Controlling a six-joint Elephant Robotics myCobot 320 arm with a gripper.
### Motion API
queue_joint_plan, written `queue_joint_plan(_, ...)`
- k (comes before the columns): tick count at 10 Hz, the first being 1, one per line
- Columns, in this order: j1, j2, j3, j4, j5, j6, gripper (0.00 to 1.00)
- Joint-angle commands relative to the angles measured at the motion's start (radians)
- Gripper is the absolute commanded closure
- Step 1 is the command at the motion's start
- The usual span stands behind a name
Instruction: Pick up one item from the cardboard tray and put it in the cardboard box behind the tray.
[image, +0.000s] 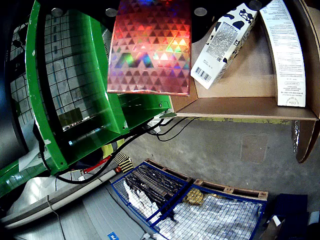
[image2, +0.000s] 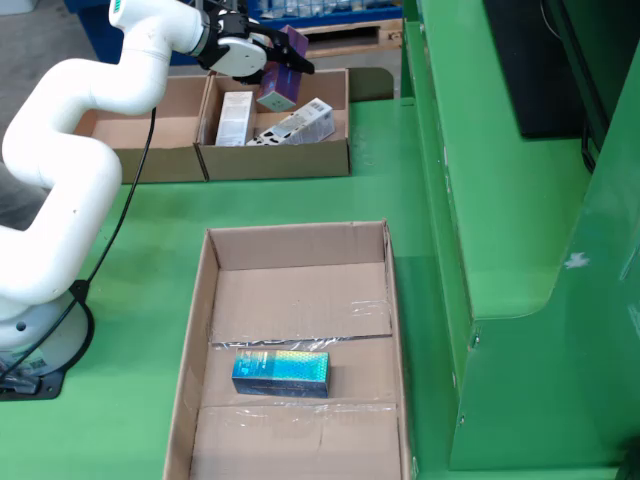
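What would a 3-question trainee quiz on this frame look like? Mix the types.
1. True or false: the gripper holds a holographic box.
2. In the view from the side, the held box hangs over: A) the cardboard tray B) the cardboard box behind it C) bare table.
3. How many items lie in the tray?

Key: 1 true. 2 B. 3 one, a blue holographic carton.

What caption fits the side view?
Gripper holds a shiny box over the far cardboard box.
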Motion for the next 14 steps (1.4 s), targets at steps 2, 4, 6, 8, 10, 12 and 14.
queue_joint_plan(2,0.016,-0.011,0.029,0.014,-0.013,-0.001,1.0)
queue_joint_plan(4,0.017,-0.028,0.029,0.014,-0.013,-0.001,1.0)
queue_joint_plan(6,0.018,-0.057,0.029,0.014,-0.013,0.0,1.0)
queue_joint_plan(8,0.015,-0.087,0.029,0.014,-0.013,0.0,1.0)
queue_joint_plan(10,0.014,-0.126,0.029,0.014,-0.013,0.0,1.0)
queue_joint_plan(12,0.016,-0.143,0.029,0.014,-0.013,0.0,1.0)
queue_joint_plan(14,0.016,-0.143,0.029,0.014,-0.013,-0.001,1.0)
